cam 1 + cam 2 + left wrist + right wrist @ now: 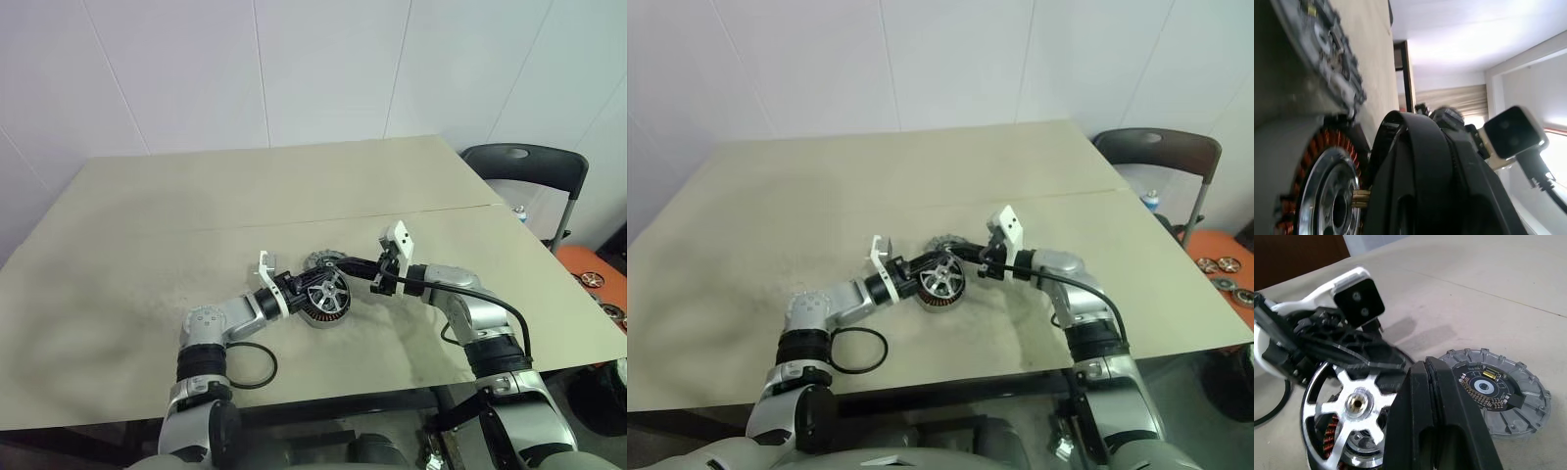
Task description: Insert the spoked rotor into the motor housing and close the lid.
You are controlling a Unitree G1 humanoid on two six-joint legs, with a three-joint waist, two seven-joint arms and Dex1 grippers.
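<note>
On the beige counter (147, 255), near its front edge, both arms reach inward and meet over the motor parts. The left arm comes in from the left with its forearm low and nearly level, its left hand (306, 294) pointing across toward the right; its 2 black fingers are closed on the black rim of the spoked rotor (327, 296), which is held tilted, partly on edge, so the silver spokes face toward the robot. The right arm bends in from the right, its right hand (355, 262) pointing left and slightly down, its 2 fingers pressed fully together with nothing between them; in the right wrist view those closed fingers (1435, 406) lie right at the rotor's rim, though whether they touch it cannot be told. The motor housing (315, 315) rests on the counter directly under the tilted rotor, its copper windings (1331, 436) and silver centre visible beneath the spokes, so the rotor is partly over the housing but not seated flat in it. The lid (1501, 391), a grey notched disc with a dark circuit board at its centre, lies flat on the counter just behind the housing, apart from both hands. A black cable of the left arm loops out near the left elbow.
</note>
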